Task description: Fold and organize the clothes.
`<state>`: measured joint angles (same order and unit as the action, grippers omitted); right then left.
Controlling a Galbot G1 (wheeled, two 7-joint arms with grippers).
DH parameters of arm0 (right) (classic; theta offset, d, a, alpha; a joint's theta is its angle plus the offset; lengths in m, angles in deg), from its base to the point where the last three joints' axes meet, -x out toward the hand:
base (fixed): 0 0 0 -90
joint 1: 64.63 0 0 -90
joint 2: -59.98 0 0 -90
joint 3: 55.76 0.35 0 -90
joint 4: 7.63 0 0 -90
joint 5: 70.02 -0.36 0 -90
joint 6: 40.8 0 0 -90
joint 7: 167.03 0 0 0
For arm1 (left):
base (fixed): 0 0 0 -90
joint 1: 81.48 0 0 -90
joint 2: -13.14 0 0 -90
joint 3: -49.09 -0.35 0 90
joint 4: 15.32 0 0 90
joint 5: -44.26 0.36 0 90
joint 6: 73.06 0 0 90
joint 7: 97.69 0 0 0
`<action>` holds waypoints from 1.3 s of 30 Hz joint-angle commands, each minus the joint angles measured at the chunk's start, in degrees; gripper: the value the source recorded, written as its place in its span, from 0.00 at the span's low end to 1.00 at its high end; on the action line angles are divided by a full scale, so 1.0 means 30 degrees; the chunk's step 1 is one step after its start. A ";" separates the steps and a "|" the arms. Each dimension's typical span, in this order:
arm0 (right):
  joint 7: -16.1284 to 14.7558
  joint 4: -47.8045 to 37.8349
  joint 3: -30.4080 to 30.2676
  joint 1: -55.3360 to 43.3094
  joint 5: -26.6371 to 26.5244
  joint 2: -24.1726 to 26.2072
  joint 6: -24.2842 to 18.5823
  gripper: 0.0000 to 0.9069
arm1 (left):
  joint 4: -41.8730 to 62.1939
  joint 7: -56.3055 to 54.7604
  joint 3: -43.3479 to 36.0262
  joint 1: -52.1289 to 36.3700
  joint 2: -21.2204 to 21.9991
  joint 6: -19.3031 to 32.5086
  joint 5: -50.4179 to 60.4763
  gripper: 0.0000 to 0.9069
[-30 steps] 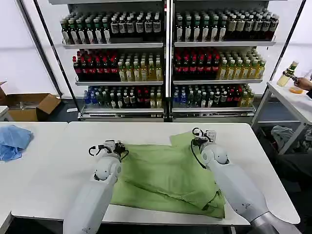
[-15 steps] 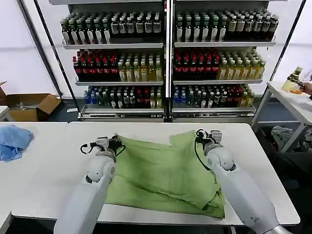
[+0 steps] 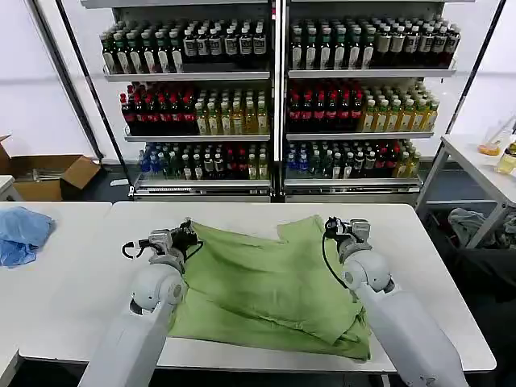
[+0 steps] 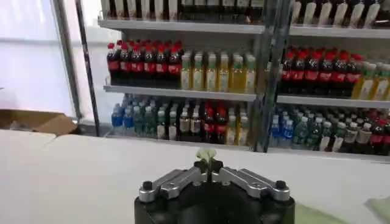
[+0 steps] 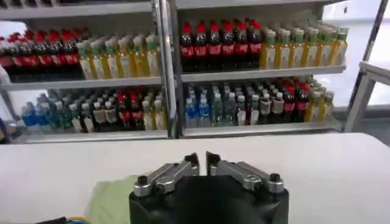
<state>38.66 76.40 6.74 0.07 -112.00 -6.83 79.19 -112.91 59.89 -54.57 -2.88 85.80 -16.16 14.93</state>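
1. Broadly, a white table (image 3: pixel 89 266) spans the foreground, with tall shelves of bottles (image 3: pixel 274 97) behind it, a blue cloth (image 3: pixel 22 234) on a second table well off to the robot's left, and a cardboard box (image 3: pixel 48 173) on the floor beyond.

2. Next in size, the shirt (image 3: pixel 266 290) lies on the middle of the table, plain green side up, partly folded, with loose layers bunched along its near edge and a flap reaching toward the far right corner.

3. By my judgement the shirt is light, soft cotton: it will sag and slide on itself rather than keep a crease, so it wants holding at edges and corners, with both grips level, and the fabric kept taut.

4. On the far left corner of the shirt sits the left gripper (image 3: pixel 187 234); the left wrist view shows its fingers pressed together on a small tuft of pale green fabric (image 4: pixel 206 154), so it is pinching the shirt.

5. At the shirt's far right edge sits the right gripper (image 3: pixel 343 228). In the right wrist view its fingers stand open; green fabric shows beside the wrist, but none is caught between the tips.
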 commanded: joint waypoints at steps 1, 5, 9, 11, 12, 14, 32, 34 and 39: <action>0.0213 -0.4828 -0.1097 -0.3207 -0.0140 -0.1831 0.0832 1.00 | -0.0692 0.0106 0.0114 0.0490 -0.0110 0.0003 0.0371 0.03; 0.0176 -0.6001 -0.1239 -0.3648 -0.0385 -0.2447 0.1032 1.00 | -0.0729 0.0120 0.0245 0.0542 -0.0189 -0.0001 0.0256 0.02; 0.0274 -0.7419 -0.1049 -0.3938 -0.0724 -0.3036 0.1050 1.00 | -0.0854 0.0123 0.0297 0.0562 -0.0323 0.0002 0.0102 0.03; 0.0315 -0.7809 -0.0951 -0.4008 -0.0954 -0.3236 0.1061 1.00 | -0.0935 0.0118 0.0347 0.0595 -0.0399 -0.0002 -0.0009 0.02; 0.0346 -0.7896 -0.0925 -0.4015 -0.1038 -0.3282 0.1066 1.00 | -0.0963 0.0119 0.0355 0.0618 -0.0421 -0.0003 -0.0045 0.03; 0.0402 -0.8207 -0.0854 -0.4022 -0.1379 -0.3427 0.1079 1.00 | -0.1061 0.0123 0.0373 0.0695 -0.0466 -0.0003 -0.0101 0.03; -0.0713 -0.7319 -0.1172 -0.3506 -0.1814 -0.3090 0.1030 0.00 | -0.0959 0.0135 0.0400 0.0720 -0.0241 0.0001 -0.0225 0.03; -0.0826 -0.6952 -0.1062 -0.3371 -0.1796 -0.3036 0.0843 0.00 | -0.0992 0.0147 0.0446 0.0739 -0.0242 -0.0001 -0.0249 0.03; -0.1184 -0.5720 -0.0863 -0.2796 -0.1201 -0.2688 -0.0185 0.00 | -0.1239 0.0147 0.0605 0.0852 -0.0321 -0.0003 -0.0446 0.03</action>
<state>36.18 56.25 3.87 -9.39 -116.59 -15.17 81.25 -116.05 60.34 -52.95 -0.56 85.03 -16.16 13.91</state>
